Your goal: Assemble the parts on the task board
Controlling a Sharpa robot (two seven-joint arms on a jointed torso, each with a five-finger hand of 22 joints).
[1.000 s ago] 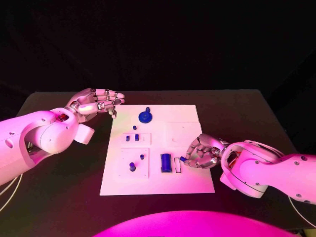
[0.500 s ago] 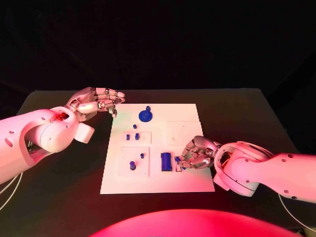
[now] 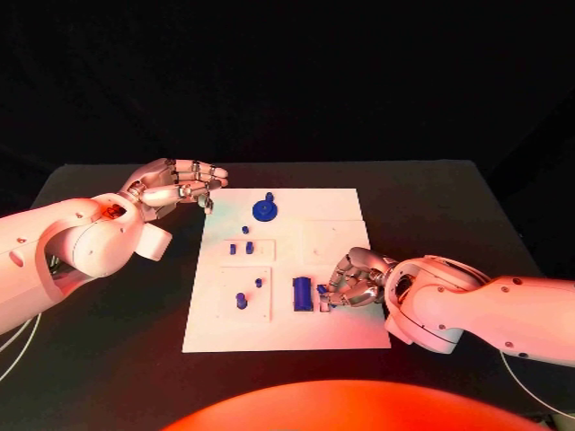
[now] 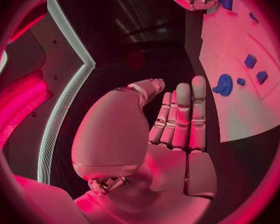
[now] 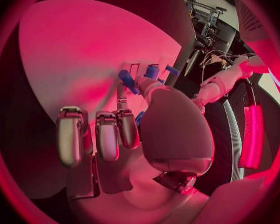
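A: Any writing, brand or label to read off the task board (image 3: 326, 269)?

B: None that I can make out. The white plate lies in the middle of the black table (image 3: 443, 206) and its face shows only outlined rectangles and blue parts. If there is print, it is too small to tell.

A: Where do the parts sit?

B: Taking the board as a clock face, a gear-shaped part (image 3: 264, 212) sits near twelve o'clock, two small pegs (image 3: 243, 248) in an outlined panel toward ten, two more small parts (image 3: 243, 301) in a second panel near eight, and an upright rectangular block (image 3: 301, 294) just below the centre, toward six.

A: And the right hand?

B: The right hand (image 3: 352, 280) comes in from about four o'clock and rests over the board just beside the block, on its right. The fingers are curled in, palm down. In the right wrist view a small blue piece (image 5: 129, 81) sits against its fingertips (image 5: 147, 87), seemingly pinched between thumb and finger, though I cannot tell for certain.

A: The left hand?

B: The left hand (image 3: 178, 186) hovers off the board's corner at about ten o'clock, apart from the plate. The left wrist view shows its fingers (image 4: 180, 115) straight and side by side, thumb bent across beside them, holding nothing.
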